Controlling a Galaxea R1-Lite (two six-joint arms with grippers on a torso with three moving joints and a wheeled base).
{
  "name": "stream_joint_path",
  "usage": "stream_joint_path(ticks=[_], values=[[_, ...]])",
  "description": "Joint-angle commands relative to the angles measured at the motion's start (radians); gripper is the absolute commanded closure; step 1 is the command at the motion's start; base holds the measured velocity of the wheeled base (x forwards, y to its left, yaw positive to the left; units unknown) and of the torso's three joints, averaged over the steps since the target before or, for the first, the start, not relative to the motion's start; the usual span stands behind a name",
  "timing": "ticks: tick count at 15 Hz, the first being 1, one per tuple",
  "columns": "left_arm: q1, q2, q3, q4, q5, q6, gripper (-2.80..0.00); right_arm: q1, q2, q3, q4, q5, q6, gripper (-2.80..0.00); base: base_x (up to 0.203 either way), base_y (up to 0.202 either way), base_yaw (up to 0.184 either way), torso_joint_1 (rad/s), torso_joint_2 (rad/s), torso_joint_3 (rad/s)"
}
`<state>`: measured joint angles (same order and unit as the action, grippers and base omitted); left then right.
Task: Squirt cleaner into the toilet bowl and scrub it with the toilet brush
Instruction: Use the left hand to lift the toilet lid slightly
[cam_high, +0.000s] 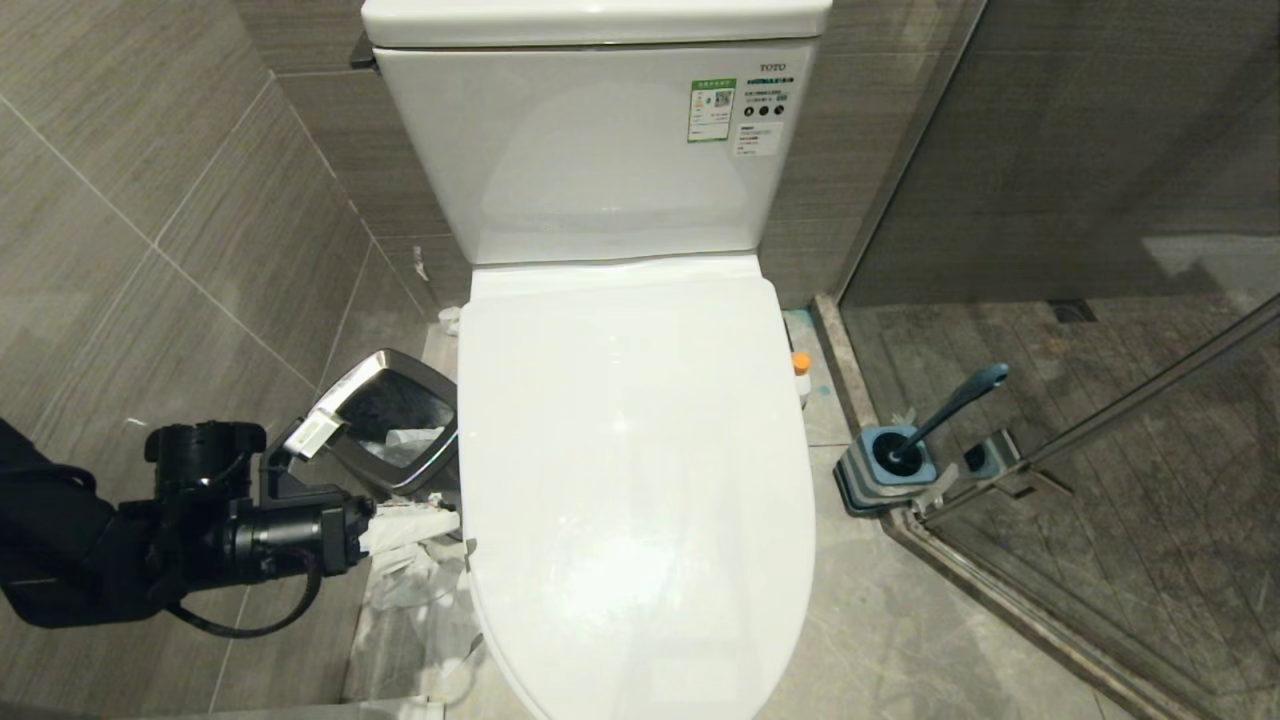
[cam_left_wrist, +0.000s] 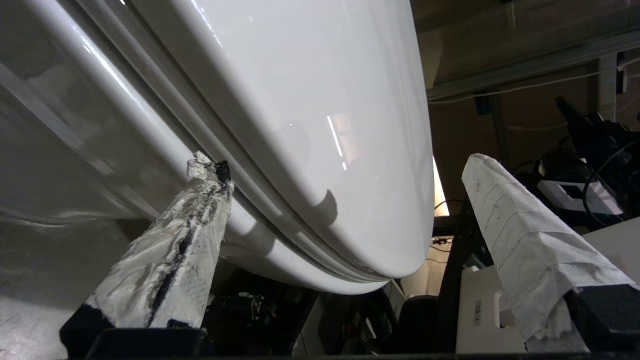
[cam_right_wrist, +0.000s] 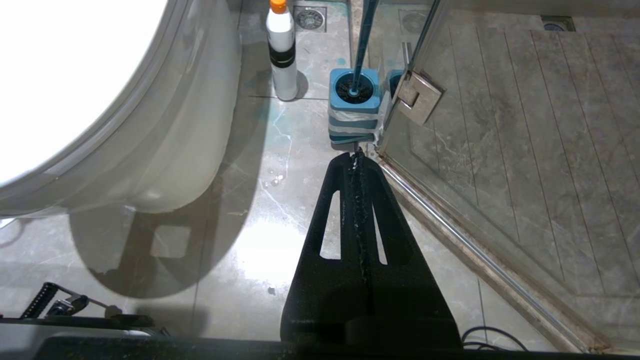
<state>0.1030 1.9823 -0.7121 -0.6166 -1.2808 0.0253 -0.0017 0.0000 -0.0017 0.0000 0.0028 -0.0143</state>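
Where grey tiles (cam_high: 150, 250) wall the toilet (cam_high: 630, 450), lid down, left tool (cam_left_wrist: 340, 200) spread wide, right tool (cam_right_wrist: 356, 155) clenched.

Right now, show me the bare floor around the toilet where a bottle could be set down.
Bare tile lies in front of the brush holder, between the toilet and the shower rail. Beside the cleaner bottle it narrows. The other side is crowded: bin, crumpled paper, and the open left pincer.

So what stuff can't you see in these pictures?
- Inside the toilet bowl: the closed toilet lid covers it in every view.
- Brush head: sunk in its blue holder; only the toilet brush handle shows.
- Cleaner bottle: head view shows only its orange cap beside the lid.
- Tank sticker: print too small.
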Motion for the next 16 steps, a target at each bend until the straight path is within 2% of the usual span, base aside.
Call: stream_joint_path(ticks=[1, 16], values=[[0.000, 0.024, -0.010, -0.003, -0.008, -0.001, -2.80, 0.000, 0.000, 0.000, 0.000, 0.000, -0.001, 0.00, 0.000, 0.000, 0.000, 0.000, 0.00, 0.000], [-0.033, 0.024, -0.006, 0.003, -0.008, -0.005, -2.80, 0.000, 0.000, 0.000, 0.000, 0.000, -0.001, 0.00, 0.000, 0.000, 0.000, 0.000, 0.00, 0.000]])
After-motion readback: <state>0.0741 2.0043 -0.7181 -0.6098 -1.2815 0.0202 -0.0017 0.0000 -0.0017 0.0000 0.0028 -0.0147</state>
